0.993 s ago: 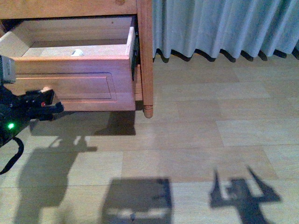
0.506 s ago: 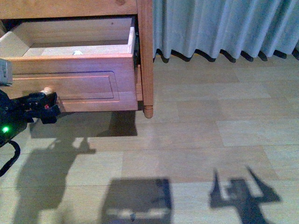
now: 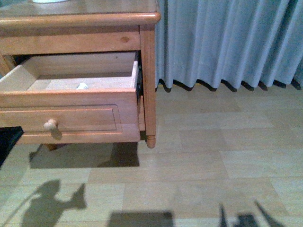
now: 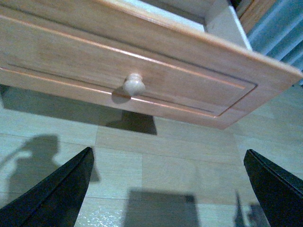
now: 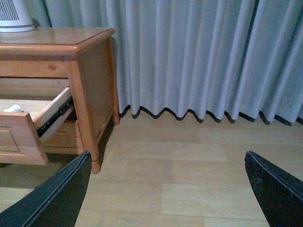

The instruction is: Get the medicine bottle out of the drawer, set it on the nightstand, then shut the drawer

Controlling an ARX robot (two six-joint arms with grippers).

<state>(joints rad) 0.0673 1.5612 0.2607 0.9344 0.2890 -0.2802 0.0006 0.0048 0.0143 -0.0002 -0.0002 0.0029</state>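
Drawer [image 3: 71,118] open w/ med bottle [image 3: 82,86] on its floor.

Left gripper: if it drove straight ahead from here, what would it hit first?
Most likely the drawer front, near its knob. The open left gripper faces it with nothing between. Depth is unclear, so it could pass just under the lower edge.

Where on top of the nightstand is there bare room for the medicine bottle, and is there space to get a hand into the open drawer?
The nightstand top is bare from the white ribbed device to the corner by the curtain. In the drawer, the medicine bottle lies alone with bare bottom on both sides. Crowded only beside the device.
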